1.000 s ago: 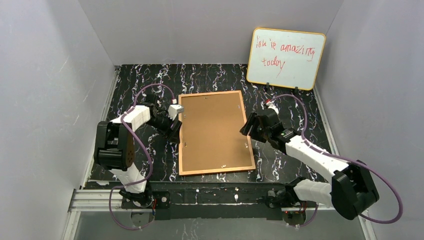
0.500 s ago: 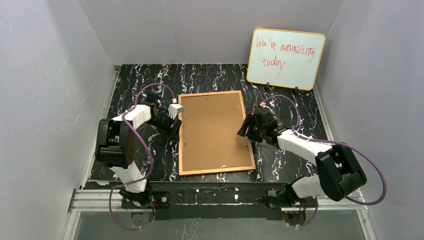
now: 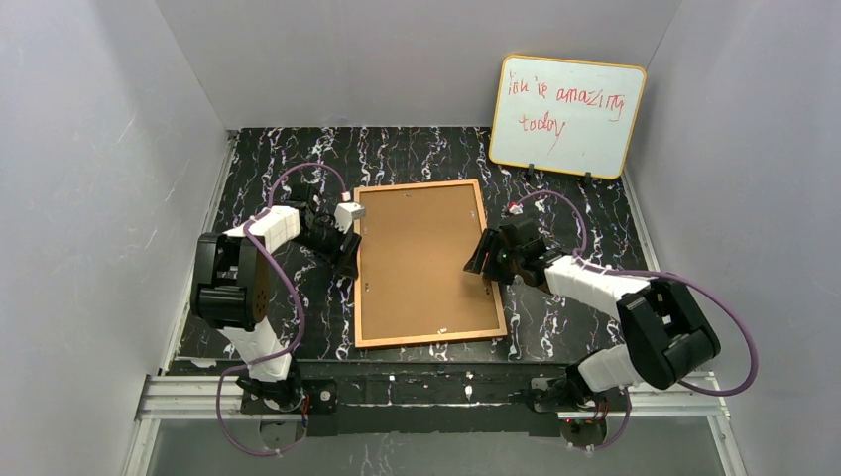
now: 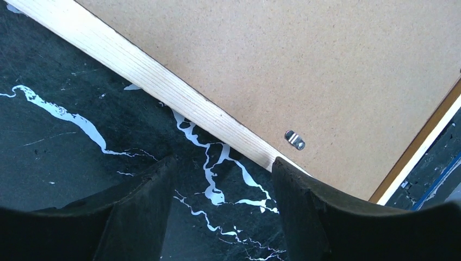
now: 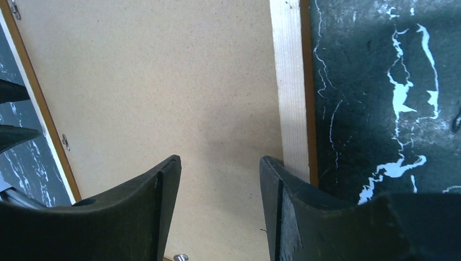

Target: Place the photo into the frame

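The frame [image 3: 421, 260] lies face down in the middle of the table, its plain brown back board [image 4: 326, 65] facing up. My left gripper [image 3: 348, 262] hovers open at the frame's left rail [image 4: 163, 89]. In its wrist view the gripper [image 4: 223, 204] has only dark tabletop between its fingers, and the right finger [image 4: 310, 206] overlaps the rail. My right gripper [image 3: 478, 261] is open over the back board [image 5: 163, 81], just inside the right rail [image 5: 291, 98]. Nothing sits between its fingers [image 5: 157, 212]. The photo is out of view.
Small metal retaining tabs [image 4: 294, 140] [image 5: 65, 142] sit along the edges of the back board. A yellow-edged whiteboard [image 3: 567, 116] with red handwriting leans on the back wall at the far right. Grey walls close in the black marbled table [image 3: 288, 159] on three sides.
My right gripper has come down a little over the back board, near the frame's right rail. Both grippers' jaws have narrowed slightly. The left arm has barely moved.
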Motion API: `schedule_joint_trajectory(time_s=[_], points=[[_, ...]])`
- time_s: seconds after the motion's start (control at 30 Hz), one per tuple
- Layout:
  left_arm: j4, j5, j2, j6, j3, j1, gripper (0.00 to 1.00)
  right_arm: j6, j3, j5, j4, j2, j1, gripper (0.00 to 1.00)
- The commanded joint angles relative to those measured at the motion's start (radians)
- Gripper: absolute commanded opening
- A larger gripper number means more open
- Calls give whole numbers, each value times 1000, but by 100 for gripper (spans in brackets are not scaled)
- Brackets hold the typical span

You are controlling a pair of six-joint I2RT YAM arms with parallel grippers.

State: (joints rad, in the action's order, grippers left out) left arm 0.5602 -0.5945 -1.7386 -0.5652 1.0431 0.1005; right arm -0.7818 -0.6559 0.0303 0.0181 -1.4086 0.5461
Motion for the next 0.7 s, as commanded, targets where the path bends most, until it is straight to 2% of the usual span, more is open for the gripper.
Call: schedule_joint_trajectory(time_s=[0.0,0.07,0.17,0.3,0.4,0.5,0.67], points=[[-8,44,-33,-17,-15,2,64,19,-38,-46,36,63,5,64],[15,32,-18,-22,0,1,64,41,-90,-75,70,94,5,65],[43,-5,-8,-21,16,-4,64,34,-140,-40,72,111,5,65],[73,-54,-20,-25,19,-5,61,-43,-142,77,-65,63,68,60],[85,-74,-39,-32,11,-5,55,-79,-178,80,-142,-46,187,59],[92,-73,-62,-38,8,-7,45,-86,-250,92,-196,-177,285,58],[109,-85,-83,-50,8,-19,34,-94,-347,144,-295,-340,352,51]])
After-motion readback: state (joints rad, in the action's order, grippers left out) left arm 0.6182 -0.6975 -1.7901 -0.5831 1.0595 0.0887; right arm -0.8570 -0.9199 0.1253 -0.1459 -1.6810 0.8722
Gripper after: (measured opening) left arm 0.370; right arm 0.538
